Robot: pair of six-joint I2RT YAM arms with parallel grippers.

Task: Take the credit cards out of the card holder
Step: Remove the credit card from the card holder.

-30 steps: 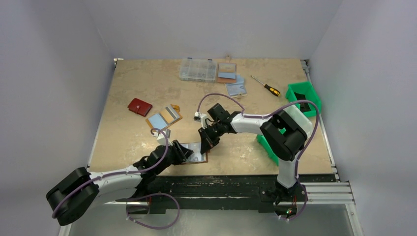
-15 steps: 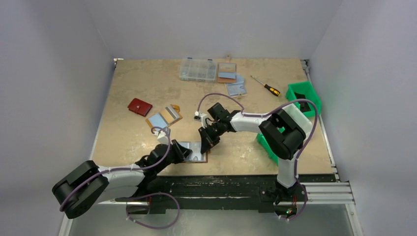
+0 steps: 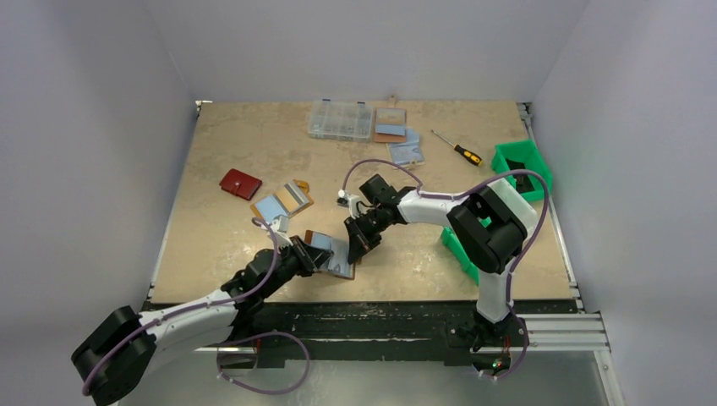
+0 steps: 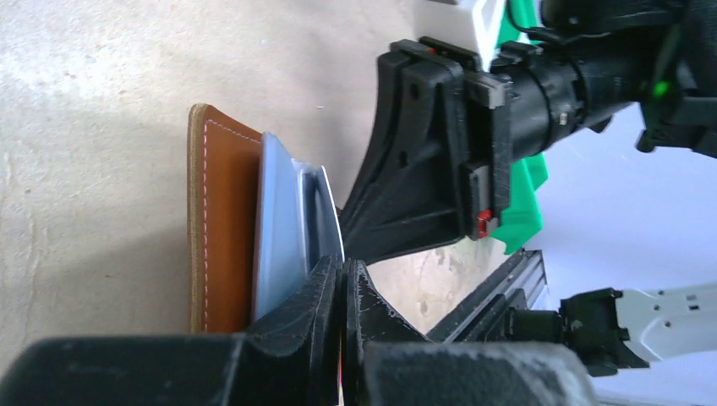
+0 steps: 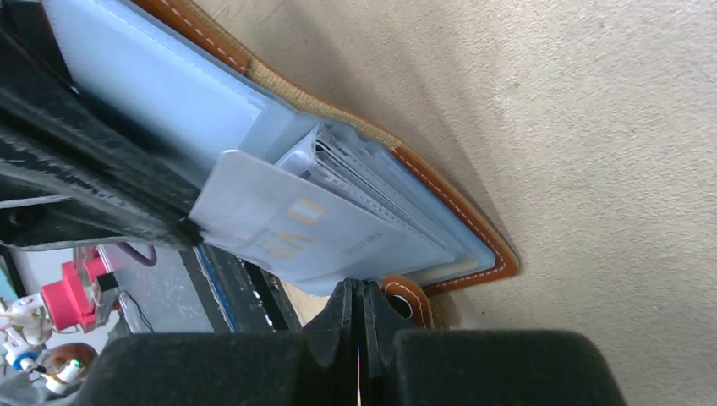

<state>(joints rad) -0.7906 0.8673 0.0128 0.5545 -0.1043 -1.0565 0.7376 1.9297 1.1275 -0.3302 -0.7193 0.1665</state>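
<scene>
The card holder [image 3: 332,255] lies open near the table's front edge, its brown leather cover [image 4: 221,222] under pale bluish sleeves [image 4: 283,228]. One sleeve carries a silvery-grey credit card [image 5: 309,227] with gold lettering. My left gripper [image 3: 316,256] [image 4: 342,277] is shut on the near-left edge of a sleeve. The right gripper [image 3: 354,249] [image 5: 357,294] is shut too, its tips pinching the sleeves' opposite edge beside the snap tab [image 5: 407,301]. The left gripper's black fingers [image 5: 101,190] show at the left of the right wrist view. Other cards show in the sleeves.
A dark red wallet [image 3: 240,183] and another brown holder with a blue card [image 3: 283,201] lie left of centre. At the back are a clear compartment box [image 3: 340,120], a brown holder [image 3: 390,125], bluish cards [image 3: 406,150] and a screwdriver [image 3: 457,149]. Green bins [image 3: 522,167] stand right.
The left arm has reached forward and its jaws have closed on a sleeve. The holder's left side has turned and lifted, showing brown cover. The right gripper has stayed put.
</scene>
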